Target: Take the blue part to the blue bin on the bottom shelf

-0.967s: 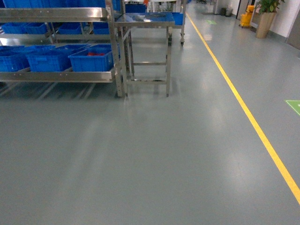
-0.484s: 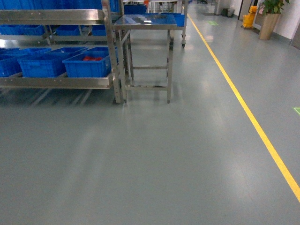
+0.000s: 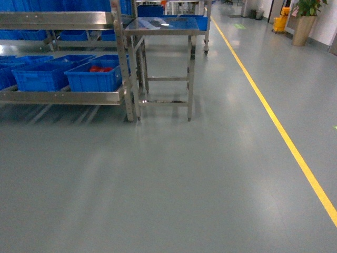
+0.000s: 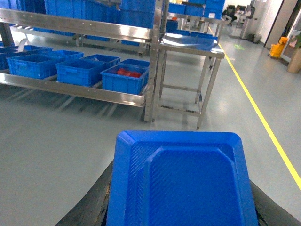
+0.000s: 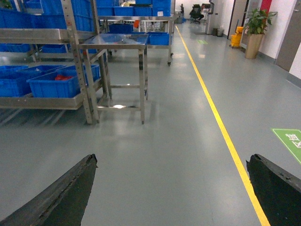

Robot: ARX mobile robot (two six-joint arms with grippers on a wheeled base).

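The whole robot has been rolling: across the last second the steel rack (image 3: 63, 58) has slid leftward in the head view and sits lower in the frame, while the yellow floor line (image 3: 274, 121) has stayed in about the same place. I'd judge this as the approach to the drop-off, with the base not yet lined up on the shelves.

The bottom shelf (image 3: 63, 97) lies at the left edge of the head view, its shiny front rail carrying a row of blue bins (image 3: 37, 76); the nearest one (image 3: 95, 79) holds something red. Just right of the rack stands a small steel desk (image 3: 163, 26), upper centre.

The blue part (image 4: 181, 183), a shallow tray-like moulding, fills the lower middle of the left wrist view, carried in the left gripper (image 4: 178, 207), whose dark fingers (image 4: 94, 202) close on its sides. The right gripper (image 5: 174, 188) is spread wide with nothing between its fingers (image 5: 61, 193), floor showing through.

No brand or label is legible; a green floor marking (image 5: 289, 141) at the right edge has white shapes I cannot read.
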